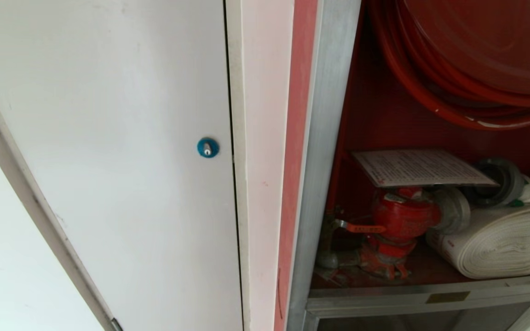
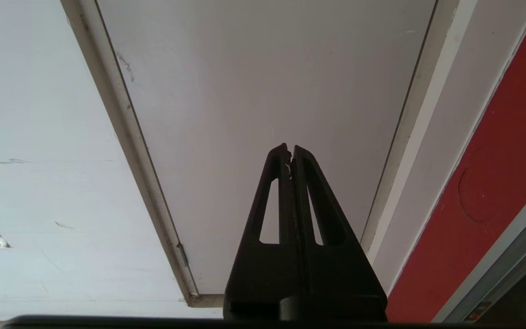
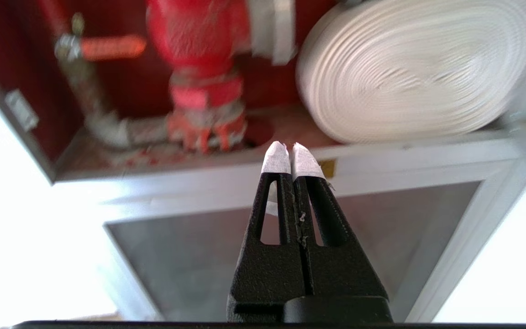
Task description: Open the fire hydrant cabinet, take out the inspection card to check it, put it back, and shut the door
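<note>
Only the head view shows the inspection card atop the valve.

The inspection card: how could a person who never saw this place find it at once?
Look inside the open red cabinet, below the big red hose reel. The inspection card lies flat on top of the red valve, left of the rolled white hose. It is the only printed white sheet there.
</note>
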Robot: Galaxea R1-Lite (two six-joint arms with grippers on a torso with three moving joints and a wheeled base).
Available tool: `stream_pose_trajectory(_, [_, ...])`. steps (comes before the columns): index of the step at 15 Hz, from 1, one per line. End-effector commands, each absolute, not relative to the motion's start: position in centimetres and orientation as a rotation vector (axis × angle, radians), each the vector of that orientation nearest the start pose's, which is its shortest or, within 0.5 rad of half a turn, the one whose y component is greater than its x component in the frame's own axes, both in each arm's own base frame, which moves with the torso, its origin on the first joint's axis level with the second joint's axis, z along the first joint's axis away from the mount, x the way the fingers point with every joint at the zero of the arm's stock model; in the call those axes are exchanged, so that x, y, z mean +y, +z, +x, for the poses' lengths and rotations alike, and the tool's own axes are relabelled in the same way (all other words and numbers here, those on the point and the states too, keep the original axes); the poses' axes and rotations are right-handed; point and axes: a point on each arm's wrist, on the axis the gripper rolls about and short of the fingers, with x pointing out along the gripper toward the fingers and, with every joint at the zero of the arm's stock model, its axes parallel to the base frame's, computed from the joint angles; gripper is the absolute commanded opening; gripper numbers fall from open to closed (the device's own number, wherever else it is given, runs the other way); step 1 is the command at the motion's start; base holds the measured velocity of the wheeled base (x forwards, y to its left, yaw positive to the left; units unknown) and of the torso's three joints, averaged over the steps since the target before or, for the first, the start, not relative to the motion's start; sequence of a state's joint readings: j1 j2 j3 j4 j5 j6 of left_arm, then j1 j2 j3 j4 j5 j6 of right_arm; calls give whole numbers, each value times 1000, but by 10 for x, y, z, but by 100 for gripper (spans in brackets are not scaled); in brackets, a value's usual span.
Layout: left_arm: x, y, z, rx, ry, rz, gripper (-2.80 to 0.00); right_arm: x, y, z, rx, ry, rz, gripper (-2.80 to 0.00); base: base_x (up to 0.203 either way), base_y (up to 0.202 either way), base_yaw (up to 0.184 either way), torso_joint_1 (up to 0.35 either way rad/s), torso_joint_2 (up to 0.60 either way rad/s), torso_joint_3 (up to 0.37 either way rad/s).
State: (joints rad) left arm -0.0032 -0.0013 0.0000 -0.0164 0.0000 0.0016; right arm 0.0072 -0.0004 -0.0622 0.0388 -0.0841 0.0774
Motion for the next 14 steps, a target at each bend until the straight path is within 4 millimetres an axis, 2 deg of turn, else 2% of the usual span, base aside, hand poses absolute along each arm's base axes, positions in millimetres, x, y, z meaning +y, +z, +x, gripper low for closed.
stream_pose_trajectory(1, [0,74,-22,-6,-3,2,-280,-1,81,-25,3,-40,80,-280,0,0,0,0,0,0])
stream_pose_trajectory(14, [0,74,-22,-6,-3,2,-280,-1,77,-24,16,-33,82,-280,0,0,0,0,0,0])
